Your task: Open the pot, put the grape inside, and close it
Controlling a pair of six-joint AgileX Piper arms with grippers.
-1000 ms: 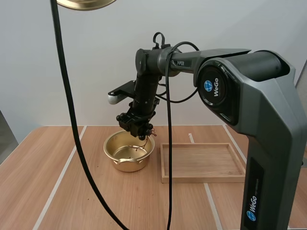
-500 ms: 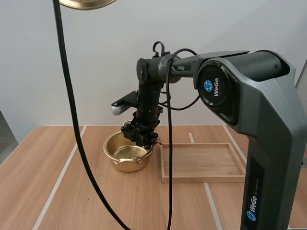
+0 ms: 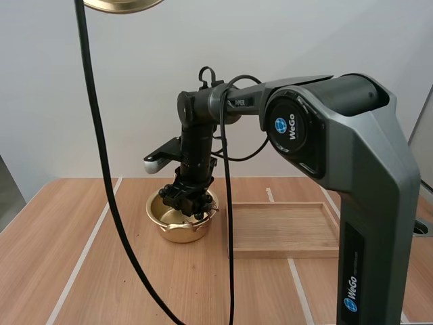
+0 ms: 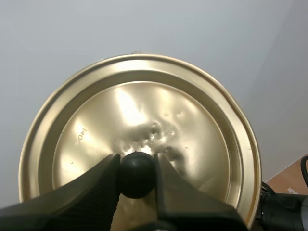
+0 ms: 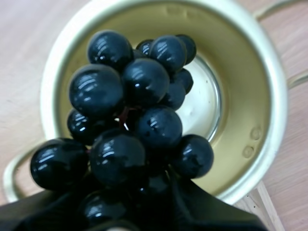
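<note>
- The bunch of glossy dark grapes (image 5: 130, 125) hangs just over the open round gold metal pot (image 5: 250, 96), placed to drop inside.
- The right gripper (image 3: 188, 200) has its jaws clamped on the bunch.
- The left gripper (image 4: 136, 163) pinches the black knob (image 4: 136, 179) of the round gold lid (image 4: 192, 120), holding it aloft, clear of the pot's mouth.

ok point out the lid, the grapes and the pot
lid (image 4: 192, 144): left wrist view, its gold face
grapes (image 5: 144, 82): right wrist view, a top berry
pot (image 5: 240, 86): right wrist view, its inner wall

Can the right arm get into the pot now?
Probably yes: the left gripper holds the lid away, and the right gripper with the grapes hangs over the open pot.
</note>
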